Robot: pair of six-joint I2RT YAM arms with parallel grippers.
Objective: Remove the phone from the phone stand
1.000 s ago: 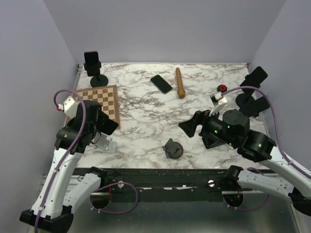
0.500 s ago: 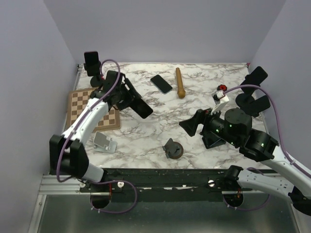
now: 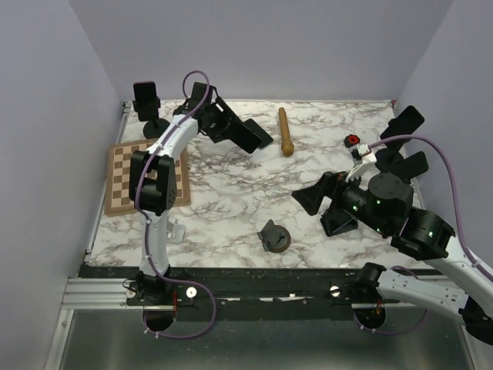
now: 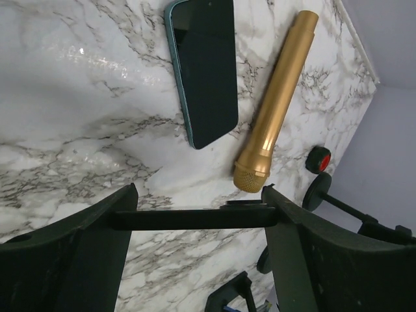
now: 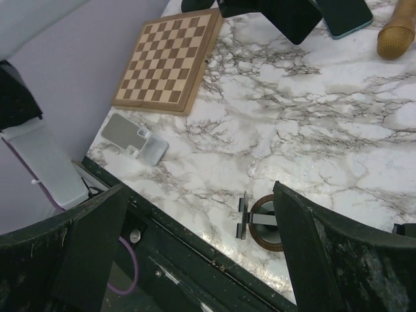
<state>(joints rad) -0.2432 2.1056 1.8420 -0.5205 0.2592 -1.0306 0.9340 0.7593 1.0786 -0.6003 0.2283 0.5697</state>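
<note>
Top external: left pincer [image 3: 248,137] swung from chessboard [image 3: 148,174] to near phone [image 4: 205,71], holding another phone; right pincer [image 3: 310,196] released, unmoved.

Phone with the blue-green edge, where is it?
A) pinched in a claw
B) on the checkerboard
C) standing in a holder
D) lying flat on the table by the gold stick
D: the phone lies flat on the marble table beside the gold stick, and the left claw, closed on another phone, is not touching it.

Chessboard [image 5: 170,60] 11 o'clock; silver phone stand [image 5: 135,142] 9 o'clock; dark round stand [image 5: 263,221] 6 o'clock; phone [image 5: 348,13] 1 o'clock; right gripper [image 5: 200,195] spread wide.
</note>
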